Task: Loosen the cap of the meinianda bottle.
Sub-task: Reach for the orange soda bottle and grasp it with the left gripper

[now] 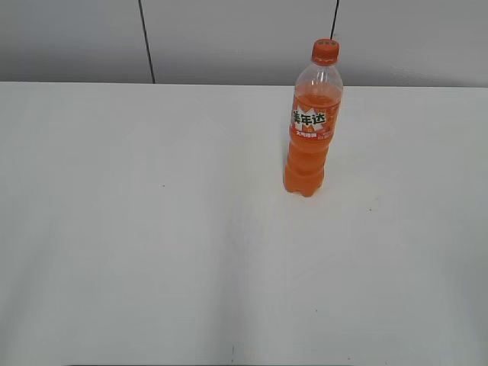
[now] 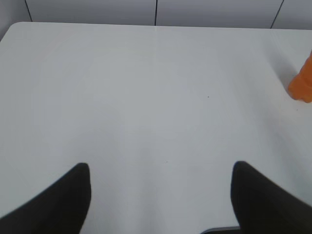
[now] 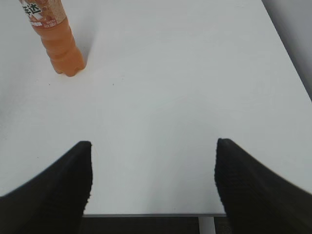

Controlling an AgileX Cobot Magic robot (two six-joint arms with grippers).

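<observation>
The meinianda bottle [image 1: 311, 130] stands upright on the white table [image 1: 152, 229], right of centre towards the back. It holds orange drink and has an orange label with white characters. Its orange cap [image 1: 325, 52] sits on the neck. The bottle's lower part shows at the top left of the right wrist view [image 3: 57, 43], and an orange edge of it shows at the right of the left wrist view [image 2: 302, 85]. My left gripper [image 2: 161, 168] is open and empty, far from the bottle. My right gripper [image 3: 153, 146] is open and empty near the table's front edge.
A grey wall with two dark vertical seams [image 1: 146, 42] runs behind the table. The table's right edge [image 3: 287, 53] and front edge [image 3: 151, 213] show in the right wrist view. Neither arm shows in the exterior view.
</observation>
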